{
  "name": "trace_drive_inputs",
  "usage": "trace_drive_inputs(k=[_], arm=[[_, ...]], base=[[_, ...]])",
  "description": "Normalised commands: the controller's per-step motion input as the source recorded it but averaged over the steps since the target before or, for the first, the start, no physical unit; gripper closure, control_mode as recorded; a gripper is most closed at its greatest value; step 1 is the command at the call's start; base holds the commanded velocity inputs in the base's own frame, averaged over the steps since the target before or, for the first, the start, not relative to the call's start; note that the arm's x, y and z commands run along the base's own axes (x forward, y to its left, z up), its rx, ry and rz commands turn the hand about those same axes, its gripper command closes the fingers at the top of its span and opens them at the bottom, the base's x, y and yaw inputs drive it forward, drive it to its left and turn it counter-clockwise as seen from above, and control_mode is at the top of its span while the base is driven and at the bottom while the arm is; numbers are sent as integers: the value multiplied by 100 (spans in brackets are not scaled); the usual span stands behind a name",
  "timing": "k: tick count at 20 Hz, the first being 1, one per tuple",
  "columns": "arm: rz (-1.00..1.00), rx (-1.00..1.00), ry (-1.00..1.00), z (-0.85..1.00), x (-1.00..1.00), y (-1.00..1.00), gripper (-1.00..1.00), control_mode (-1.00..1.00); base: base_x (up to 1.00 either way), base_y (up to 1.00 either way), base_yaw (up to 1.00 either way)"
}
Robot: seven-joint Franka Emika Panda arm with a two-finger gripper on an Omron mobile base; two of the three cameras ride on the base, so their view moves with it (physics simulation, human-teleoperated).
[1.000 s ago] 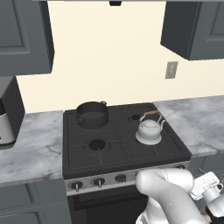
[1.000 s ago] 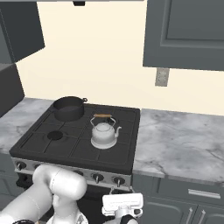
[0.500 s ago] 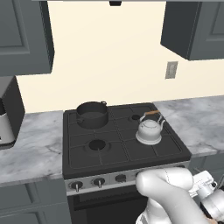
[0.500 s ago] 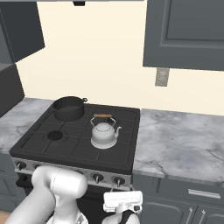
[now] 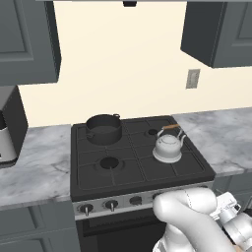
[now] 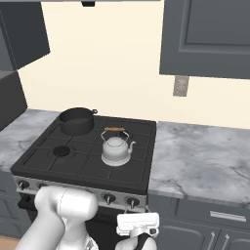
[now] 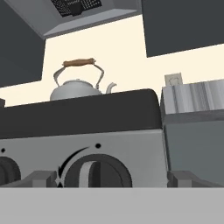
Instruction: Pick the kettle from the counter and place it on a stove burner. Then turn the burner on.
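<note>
Kettle sits on the front-right stove burner, so the gripper, jaws spread wide, faces a knob to light it.

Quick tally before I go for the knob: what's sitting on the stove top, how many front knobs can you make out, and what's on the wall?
Kettle: 1
Dark pot: 1
Knobs visible on the stove front, right base view: 3; any others are hidden behind the arm
Wall outlet: 1
Total: 6
</note>
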Motion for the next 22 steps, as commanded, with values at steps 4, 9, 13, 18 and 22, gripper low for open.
trace_drive_inputs(k=[4,9,13,18,22], arm=[[0,0,0,-9,12,0,-100,-100],[-1,0,1,-4,12,3,-100,-100],[-5,0,2,0,4,13,-100,-100],[-7,0,2,-1,3,16,-100,-100],[-8,0,2,0,6,11,-100,-100]], base=[[0,0,0],[0,0,0],[0,0,0],[0,0,0],[0,0,0]])
